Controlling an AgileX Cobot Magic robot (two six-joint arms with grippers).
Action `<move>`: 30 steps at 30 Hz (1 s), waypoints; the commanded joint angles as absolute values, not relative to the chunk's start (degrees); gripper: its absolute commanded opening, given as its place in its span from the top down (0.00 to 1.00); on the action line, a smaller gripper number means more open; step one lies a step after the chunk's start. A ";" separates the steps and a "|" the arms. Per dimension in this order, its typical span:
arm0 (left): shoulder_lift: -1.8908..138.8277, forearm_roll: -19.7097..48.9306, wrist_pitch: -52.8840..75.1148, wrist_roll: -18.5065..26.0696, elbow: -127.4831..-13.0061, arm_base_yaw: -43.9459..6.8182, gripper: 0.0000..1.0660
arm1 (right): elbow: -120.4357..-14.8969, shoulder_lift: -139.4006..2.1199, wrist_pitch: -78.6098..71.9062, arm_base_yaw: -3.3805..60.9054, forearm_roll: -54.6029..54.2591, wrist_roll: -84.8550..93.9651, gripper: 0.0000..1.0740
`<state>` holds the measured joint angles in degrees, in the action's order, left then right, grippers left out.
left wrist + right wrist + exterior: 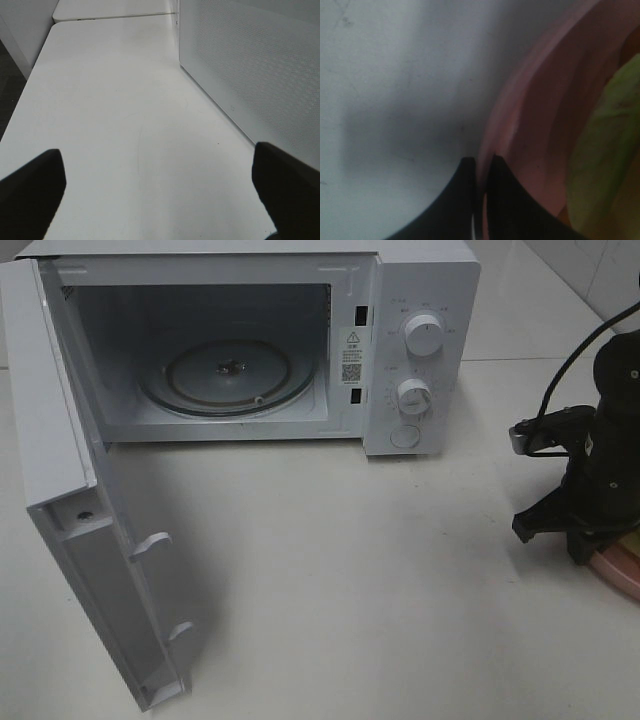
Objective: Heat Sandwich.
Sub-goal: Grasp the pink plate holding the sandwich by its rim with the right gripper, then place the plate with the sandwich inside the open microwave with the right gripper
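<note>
Clamping shut on the pink plate [520,90], the right tool [480,167] sits just beside the sandwich [612,150].

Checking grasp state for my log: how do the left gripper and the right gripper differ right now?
The left gripper is wide open; the right gripper is shut. The left gripper hangs over the table, holding nothing; the right gripper pinches the rim of the pink plate. Both have dark fingers.

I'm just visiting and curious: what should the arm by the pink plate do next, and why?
Probably lift the plate slightly: the right gripper looks pinched on its rim, the sandwich lies on it, and the microwave stands open, empty.
</note>
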<state>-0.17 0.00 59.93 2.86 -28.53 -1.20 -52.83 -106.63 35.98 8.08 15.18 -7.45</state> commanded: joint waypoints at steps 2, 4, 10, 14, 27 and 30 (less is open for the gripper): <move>-1.66 0.00 59.30 2.64 -28.25 -1.20 0.10 | -52.77 -106.74 36.27 7.91 14.50 -7.68 1.00; -1.66 0.00 59.30 2.64 -28.25 -1.20 0.10 | -52.77 -106.74 36.27 7.91 14.50 -7.68 1.00; -1.66 0.00 59.30 2.64 -28.25 -1.20 0.10 | -52.77 -106.74 36.38 8.02 14.50 -7.62 1.00; -1.66 0.00 59.30 2.64 -28.25 -1.20 0.10 | -52.77 -106.74 36.50 8.02 14.50 -7.45 1.00; -1.66 0.00 59.30 2.64 -28.25 -1.20 0.10 | -52.77 -106.74 38.85 11.46 19.71 -11.46 1.00; -1.66 0.00 59.30 2.64 -28.25 -1.20 0.10 | -52.77 -106.74 40.79 13.06 23.09 -14.67 1.00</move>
